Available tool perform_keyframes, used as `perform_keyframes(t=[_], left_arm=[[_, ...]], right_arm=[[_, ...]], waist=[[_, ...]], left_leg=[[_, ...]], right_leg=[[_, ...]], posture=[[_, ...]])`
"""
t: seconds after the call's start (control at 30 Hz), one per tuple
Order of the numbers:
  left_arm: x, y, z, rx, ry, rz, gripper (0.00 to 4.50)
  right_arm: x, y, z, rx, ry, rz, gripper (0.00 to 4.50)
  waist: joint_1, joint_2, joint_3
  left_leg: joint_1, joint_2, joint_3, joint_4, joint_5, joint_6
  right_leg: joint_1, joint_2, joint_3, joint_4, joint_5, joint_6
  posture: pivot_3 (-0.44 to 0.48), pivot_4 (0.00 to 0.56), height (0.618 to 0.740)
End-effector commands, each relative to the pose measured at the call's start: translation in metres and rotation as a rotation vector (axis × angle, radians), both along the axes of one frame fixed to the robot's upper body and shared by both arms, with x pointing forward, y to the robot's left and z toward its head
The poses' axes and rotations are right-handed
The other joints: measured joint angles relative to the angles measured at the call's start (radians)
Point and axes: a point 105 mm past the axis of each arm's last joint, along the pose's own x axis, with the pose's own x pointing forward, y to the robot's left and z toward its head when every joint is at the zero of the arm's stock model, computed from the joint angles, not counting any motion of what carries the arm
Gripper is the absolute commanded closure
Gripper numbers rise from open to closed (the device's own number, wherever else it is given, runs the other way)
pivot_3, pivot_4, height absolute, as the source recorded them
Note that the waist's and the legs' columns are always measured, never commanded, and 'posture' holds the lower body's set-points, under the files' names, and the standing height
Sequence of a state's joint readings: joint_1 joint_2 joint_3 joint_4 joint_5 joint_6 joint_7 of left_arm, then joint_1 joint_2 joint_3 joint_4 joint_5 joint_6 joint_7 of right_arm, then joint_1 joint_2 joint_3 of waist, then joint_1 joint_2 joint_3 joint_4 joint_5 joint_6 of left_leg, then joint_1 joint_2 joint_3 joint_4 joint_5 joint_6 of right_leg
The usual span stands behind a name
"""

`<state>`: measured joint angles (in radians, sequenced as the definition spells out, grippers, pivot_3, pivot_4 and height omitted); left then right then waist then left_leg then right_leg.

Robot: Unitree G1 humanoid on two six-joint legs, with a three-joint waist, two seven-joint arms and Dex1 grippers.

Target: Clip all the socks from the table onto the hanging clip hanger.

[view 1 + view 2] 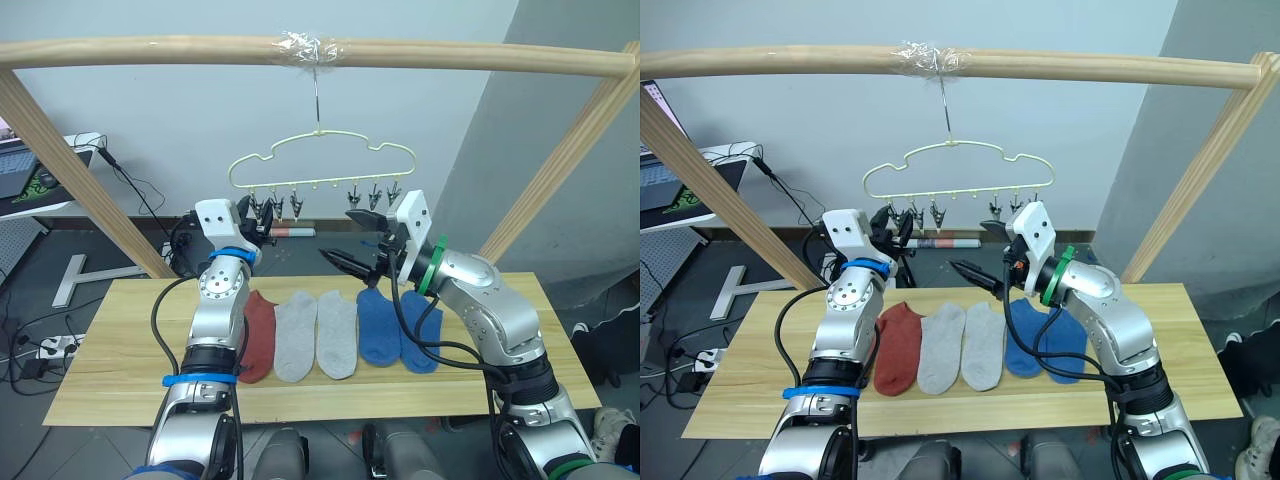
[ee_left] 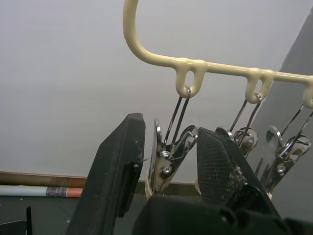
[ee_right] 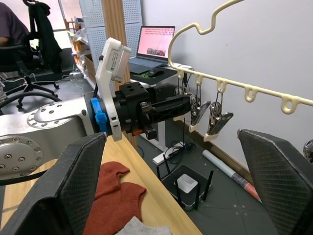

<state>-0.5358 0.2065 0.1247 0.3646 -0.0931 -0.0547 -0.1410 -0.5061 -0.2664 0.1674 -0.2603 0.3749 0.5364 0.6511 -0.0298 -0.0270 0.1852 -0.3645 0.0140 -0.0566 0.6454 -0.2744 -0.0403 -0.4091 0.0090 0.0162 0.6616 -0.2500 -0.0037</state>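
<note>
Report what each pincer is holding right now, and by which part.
The left pincer has its fingers either side of the end clip on the clip hanger; whether they press it cannot be told. The right pincer is open and holds nothing.

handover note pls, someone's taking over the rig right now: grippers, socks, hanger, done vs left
Left gripper: open, raised at the clip hanger, jaws on either side of the end clip on the robot's left, not pinching it.
Right gripper: open, empty, held above the table near the hanger.
Socks: six visible, flat in a row on the table: two rust-red socks, two grey socks, two blue socks.
Done: nothing clipped; the visible clips hang bare.
Left: every sock.
</note>
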Motion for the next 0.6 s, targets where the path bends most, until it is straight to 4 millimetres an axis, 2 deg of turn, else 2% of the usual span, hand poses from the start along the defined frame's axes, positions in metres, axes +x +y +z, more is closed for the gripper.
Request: perform_keyframes(t=[0.03, 0.2, 0.47, 0.6], left_arm=[[0.0008, 0.0024, 0.0203, 0.008, -0.073, 0.010, 2.51], [-0.0005, 0.0017, 0.0210, 0.006, -0.080, 0.003, 2.51], [-0.0008, -0.0008, 0.0235, -0.005, -0.092, -0.013, 4.28], [-0.0014, -0.0011, 0.0229, -0.004, -0.090, -0.019, 4.35]], right_arm=[[-0.0045, 0.0009, 0.0198, 0.025, -0.069, 0.015, 0.00], [-0.0040, 0.0006, 0.0191, 0.024, -0.067, 0.014, 0.00], [-0.0043, 0.0001, 0.0176, 0.025, -0.060, 0.012, 0.00], [-0.0045, 0.0009, 0.0187, 0.029, -0.062, 0.013, 0.00]], waist=[[0.000, 0.000, 0.000], [0.000, 0.000, 0.002], [0.000, 0.000, 0.007], [0.000, -0.001, 0.009]], left_leg=[[0.000, 0.000, 0.000, 0.000, 0.000, 0.000], [0.000, 0.000, 0.000, 0.000, 0.000, 0.000], [0.000, 0.000, 0.000, 0.000, 0.000, 0.000], [0.000, 0.000, 0.000, 0.000, 0.000, 0.000]], right_leg=[[0.000, 0.000, 0.000, 0.000, 0.000, 0.000], [0.000, 0.000, 0.000, 0.000, 0.000, 0.000], [0.000, 0.000, 0.000, 0.000, 0.000, 0.000], [0.000, 0.000, 0.000, 0.000, 0.000, 0.000]], posture=[[-0.037, 0.184, 0.740], [-0.035, 0.186, 0.740], [-0.034, 0.187, 0.740], [-0.035, 0.188, 0.740]])
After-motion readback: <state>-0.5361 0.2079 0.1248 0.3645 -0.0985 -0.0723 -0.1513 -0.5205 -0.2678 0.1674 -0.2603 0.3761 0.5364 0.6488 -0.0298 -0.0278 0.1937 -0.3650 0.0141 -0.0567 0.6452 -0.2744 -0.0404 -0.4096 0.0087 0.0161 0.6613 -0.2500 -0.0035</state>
